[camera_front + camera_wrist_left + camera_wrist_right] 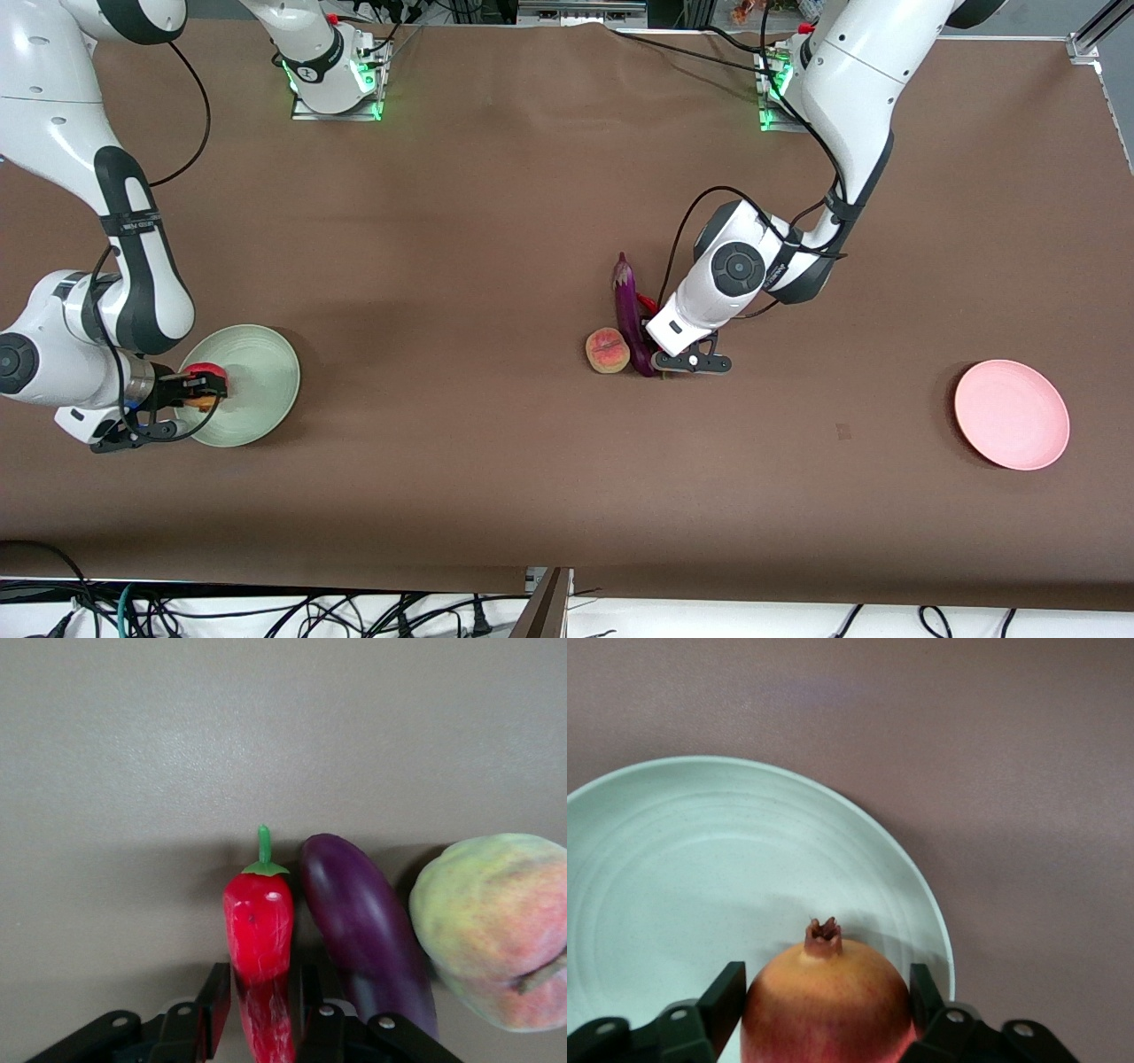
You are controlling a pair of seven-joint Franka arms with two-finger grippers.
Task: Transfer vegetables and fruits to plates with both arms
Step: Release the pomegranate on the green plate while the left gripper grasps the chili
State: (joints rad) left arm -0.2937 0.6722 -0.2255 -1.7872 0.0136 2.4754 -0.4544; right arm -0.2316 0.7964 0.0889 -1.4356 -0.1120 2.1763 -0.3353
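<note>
1. The right gripper (pixel 824 1010) is opening around the round red-yellow fruit (pixel 827 1005), one finger on each flank, its small brown crown showing in the right wrist view. It is letting go of the fruit over the pale green plate (pixel 257 372), at the right arm's end of the worktop (pixel 496 195).
2. I judge this fruit to be at the point of delivery: over the plate, but not yet fully let go.
3. The left gripper (pixel 260 1014) sits low among the cluster near the middle of the worktop, its fingers closing around the red chili pepper (pixel 259 935), green stem pointing away from the wrist. The pictures do not show whether the chili is off the worktop.
4. Just beside the chili lies the purple eggplant (pixel 630 306), and touching or nearly touching the eggplant's end is the peach (pixel 608 350). Neither is held.
5. The pink plate (pixel 1011 414) lies bare, well apart from the cluster, toward the left arm's end.
6. Progress: nothing is released on a plate yet; one fruit is nearly placed, the chili is about to be gripped, and eggplant and peach remain.
</note>
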